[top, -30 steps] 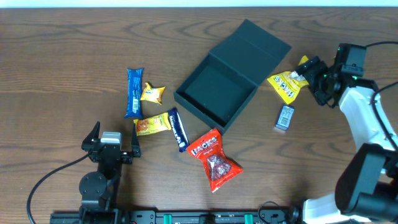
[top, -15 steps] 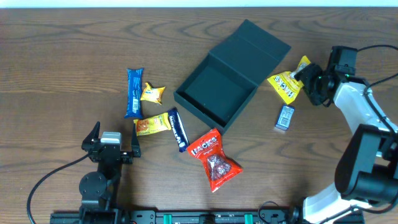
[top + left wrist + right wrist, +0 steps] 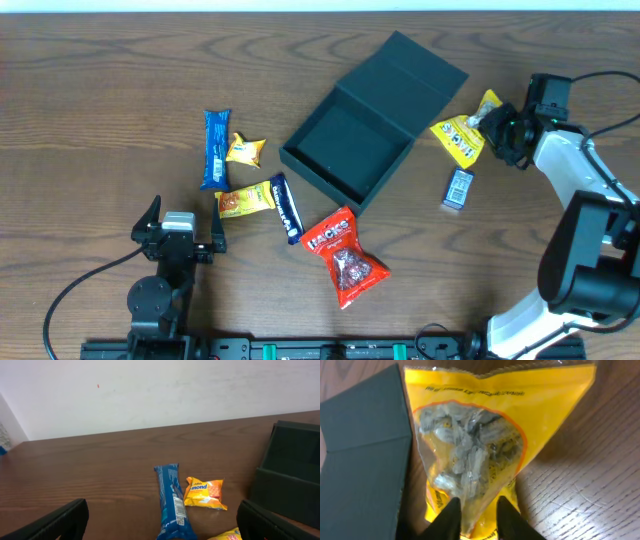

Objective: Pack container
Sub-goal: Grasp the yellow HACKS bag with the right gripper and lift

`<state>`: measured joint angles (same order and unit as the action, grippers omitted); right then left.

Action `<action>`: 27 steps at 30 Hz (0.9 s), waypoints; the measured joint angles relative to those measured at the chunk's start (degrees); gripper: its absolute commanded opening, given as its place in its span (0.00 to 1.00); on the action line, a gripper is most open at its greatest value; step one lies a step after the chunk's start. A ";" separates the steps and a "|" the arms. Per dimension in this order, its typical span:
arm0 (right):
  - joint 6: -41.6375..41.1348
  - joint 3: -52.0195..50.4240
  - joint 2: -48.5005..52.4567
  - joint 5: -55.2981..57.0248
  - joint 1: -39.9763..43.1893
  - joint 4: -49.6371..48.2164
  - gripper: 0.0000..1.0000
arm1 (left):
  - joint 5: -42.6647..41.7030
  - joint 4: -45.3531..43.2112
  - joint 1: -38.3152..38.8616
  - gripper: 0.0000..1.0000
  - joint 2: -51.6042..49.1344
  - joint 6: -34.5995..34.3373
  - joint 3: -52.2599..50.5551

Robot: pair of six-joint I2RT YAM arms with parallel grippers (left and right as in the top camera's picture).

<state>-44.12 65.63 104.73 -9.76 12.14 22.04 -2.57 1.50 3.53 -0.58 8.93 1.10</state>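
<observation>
The container (image 3: 318, 180), a dark square box, lies open mid-table with its flap lid (image 3: 415, 72) folded back to the right. A yellow packet (image 3: 458, 138) with a clear window lies just right of the lid. My right gripper (image 3: 492, 122) is at that packet's right end. In the right wrist view the two fingers of the right gripper (image 3: 478, 502) pinch the yellow packet (image 3: 470, 445) beside the dark lid (image 3: 365, 460). My left gripper (image 3: 183, 222) stands open at the near left, holding nothing. It (image 3: 167, 522) faces a blue bar (image 3: 171, 502).
Left of the box lie the blue bar (image 3: 215, 148), a small yellow cracker packet (image 3: 244, 150), another yellow packet (image 3: 243, 201) and a dark blue bar (image 3: 286, 208). A red packet (image 3: 345, 258) lies in front of the box. A small silver-blue packet (image 3: 458, 188) lies right of it.
My right gripper moved down onto the yellow packet and its fingers closed on the packet's end. The left arm and the other packets stayed still.
</observation>
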 measured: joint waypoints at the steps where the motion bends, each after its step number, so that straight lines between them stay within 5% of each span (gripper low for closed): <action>1: 0.04 0.00 0.00 0.02 0.00 -0.02 0.17 | 0.00 0.00 0.00 0.95 0.00 0.00 0.00; 6: 1.16 0.00 0.00 0.24 0.00 0.09 0.01 | 0.00 0.00 0.00 0.95 0.00 0.00 0.00; 16: 7.28 0.04 0.00 0.46 0.00 3.02 0.01 | 0.00 0.00 0.00 0.96 0.00 0.00 0.00; 27: 24.24 4.70 -3.43 11.37 -0.61 14.64 0.01 | 0.00 0.00 0.00 0.95 0.00 0.00 0.00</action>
<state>-19.88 70.32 101.30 1.61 11.53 36.69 -2.57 1.50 3.53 -0.58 8.93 1.10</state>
